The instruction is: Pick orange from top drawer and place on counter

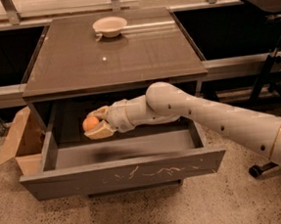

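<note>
Now the tool (94, 124) sits inside the open top drawer (126, 173), toward its left side, with its two pale fingers closed around the orange (89, 123), one finger above the fruit and one below. The orange looks held clear of the drawer's grey floor, and a dark shadow lies on that floor beneath it.

The relation that matters is vertical: open space lies directly above the orange, and the desk's front edge is behind the spot where the tool hangs. In my judgement the fruit can go straight up. It can rise from where it is, then swing back over the glossy top.

The arm (220, 121) reaches in from the right, with its long axis running almost level across the drawer mouth.

The orange is small, round and smooth, and only its left half shows past the fingers. A cream bowl (110, 26) stands at the desk's far edge, well apart from any likely landing place
</note>
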`<state>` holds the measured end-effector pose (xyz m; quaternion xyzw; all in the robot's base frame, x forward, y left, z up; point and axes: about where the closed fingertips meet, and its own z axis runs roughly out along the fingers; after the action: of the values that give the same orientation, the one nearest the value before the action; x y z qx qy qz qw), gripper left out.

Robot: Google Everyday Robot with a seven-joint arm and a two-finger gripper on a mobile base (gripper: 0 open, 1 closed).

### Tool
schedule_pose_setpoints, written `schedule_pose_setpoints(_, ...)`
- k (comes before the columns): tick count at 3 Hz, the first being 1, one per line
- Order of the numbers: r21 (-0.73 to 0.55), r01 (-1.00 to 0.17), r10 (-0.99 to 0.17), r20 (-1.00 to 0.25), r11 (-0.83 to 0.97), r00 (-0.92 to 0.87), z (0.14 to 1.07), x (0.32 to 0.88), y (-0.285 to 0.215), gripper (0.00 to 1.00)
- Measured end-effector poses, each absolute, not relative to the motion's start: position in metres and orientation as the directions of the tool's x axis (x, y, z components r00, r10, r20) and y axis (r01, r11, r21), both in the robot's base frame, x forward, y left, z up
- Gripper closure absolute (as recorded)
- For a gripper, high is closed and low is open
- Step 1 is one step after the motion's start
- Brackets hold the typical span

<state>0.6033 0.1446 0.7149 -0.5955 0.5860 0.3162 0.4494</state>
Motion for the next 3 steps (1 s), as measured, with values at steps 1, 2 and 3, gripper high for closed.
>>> schedule_pose_setpoints(1, -0.162, -0.983, -0.415, -0.903, 0.089, 0.111, 0.714, 0.603, 0.147, 1.0)
schedule_pose_setpoints(2, -0.197, -0.98, -0.41, -0.897, 0.029, 0.168, 0.738, 0.597, 0.153, 1.0)
schedule_pose_setpoints(3, -0.269, -0.963, -0.419, -0.874, -0.01, 0.248, 0.786, 0.583, 0.15, 1.0)
